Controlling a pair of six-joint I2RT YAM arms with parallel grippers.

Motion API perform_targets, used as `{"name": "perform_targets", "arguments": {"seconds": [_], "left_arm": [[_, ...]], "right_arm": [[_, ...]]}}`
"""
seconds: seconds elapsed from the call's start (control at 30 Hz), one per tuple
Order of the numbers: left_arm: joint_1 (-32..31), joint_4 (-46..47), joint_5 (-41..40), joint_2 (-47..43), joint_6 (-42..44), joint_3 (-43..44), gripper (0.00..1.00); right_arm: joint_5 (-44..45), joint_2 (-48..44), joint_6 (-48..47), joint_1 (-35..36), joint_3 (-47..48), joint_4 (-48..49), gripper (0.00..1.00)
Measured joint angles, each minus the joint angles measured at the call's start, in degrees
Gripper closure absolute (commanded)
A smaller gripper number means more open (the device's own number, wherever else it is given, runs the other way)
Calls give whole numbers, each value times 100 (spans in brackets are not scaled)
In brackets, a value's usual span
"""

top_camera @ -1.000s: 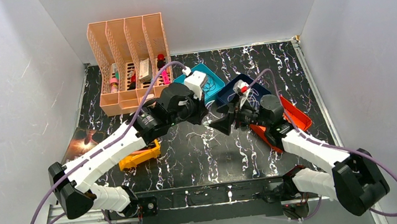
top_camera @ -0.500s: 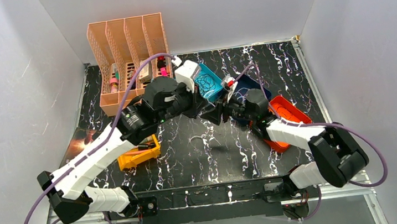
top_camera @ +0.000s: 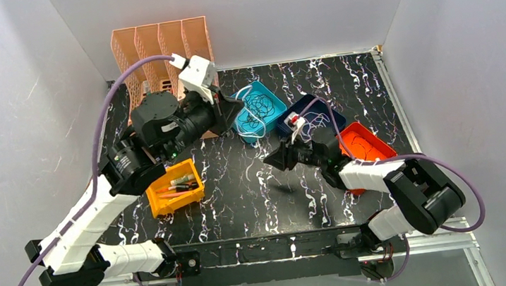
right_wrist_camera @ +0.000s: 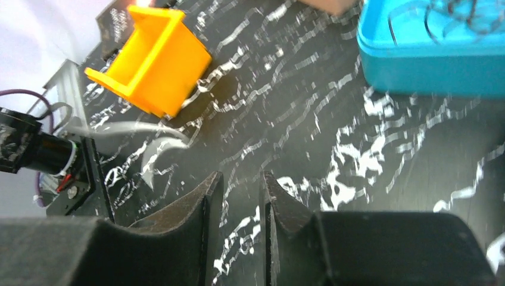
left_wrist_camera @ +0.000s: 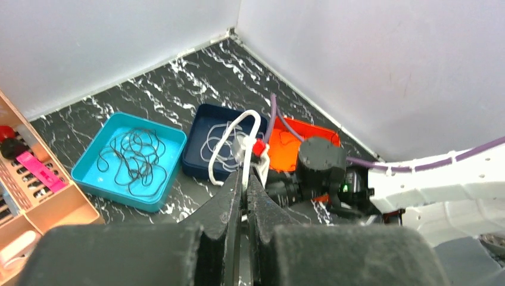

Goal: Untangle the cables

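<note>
Black cables (left_wrist_camera: pixel 134 158) curl in the teal tray (left_wrist_camera: pixel 89 177). Pale cables (left_wrist_camera: pixel 215 143) lie in the navy tray (left_wrist_camera: pixel 202 112), partly behind the right wrist. The left arm has drawn back toward the peach organizer (top_camera: pixel 155 47), uncovering the teal tray. The left gripper (left_wrist_camera: pixel 244 179) is raised and pressed together. The right gripper (right_wrist_camera: pixel 238 182) is low, narrowed to a slim empty gap.

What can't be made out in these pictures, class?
Peach slotted plastic organiser: top view, the left arm covers its front and contents.
Orange rectangular plastic tray: top view, the right arm hides its near side.
Thin black cables in the teal plastic tray: right wrist view, blurred, cut off by the top edge.
</note>
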Motion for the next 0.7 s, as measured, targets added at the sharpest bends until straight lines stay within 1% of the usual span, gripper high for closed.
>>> {"name": "perform_targets", "arguments": {"seconds": [0.2,0.37,0.53,0.7], "left_arm": [[0,76,-168,-7,184,308,100],[0,87,-238,-2,317,433,100],[0,85,-297,9,391,463,100],[0,85,-317,63,435,463,100]], "right_arm": [[402,-157,201,0,-638,-85,66],[658,-542,273,0,-1150,-142,67],[870,-927,247,0,-1410,-463,67],[1010,-1576,205,0,-1558,-1003,67]]}}
